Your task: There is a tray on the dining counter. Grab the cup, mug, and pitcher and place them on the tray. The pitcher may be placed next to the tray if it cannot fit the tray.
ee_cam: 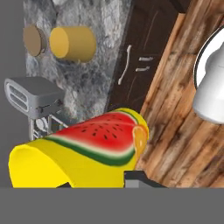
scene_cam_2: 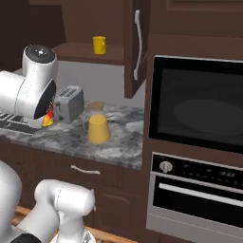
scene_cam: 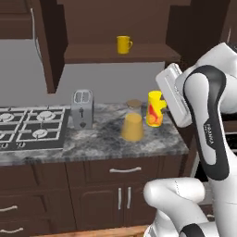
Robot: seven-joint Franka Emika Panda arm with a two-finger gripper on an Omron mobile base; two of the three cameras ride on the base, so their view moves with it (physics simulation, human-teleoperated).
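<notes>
While the stove [scene_cam: 28,127] and toaster [scene_cam: 82,109] occupy the bench [scene_cam: 106,143] at left, the pitcher [scene_cam: 132,122] stands mid-bench and the mug [scene_cam: 123,44] sits on the shelf [scene_cam: 115,54] above. The cup [scene_cam: 155,109] sits at the fingers; whether they grasp it, I cannot tell. Risk: a loose cup slips in transit; a wide swing tips the nearby pitcher.

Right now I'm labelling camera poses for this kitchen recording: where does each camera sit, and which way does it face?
Left base view: behind the arm's left, facing the grey marbled counter; white arm at right.
Right base view: behind its right, facing the black wall oven; arm at left.
Hand view: on the rolled hand, close on the yellow watermelon-printed cup; one dark fingertip.
All three share the orange cork-lidded pitcher and silver toaster.
</notes>
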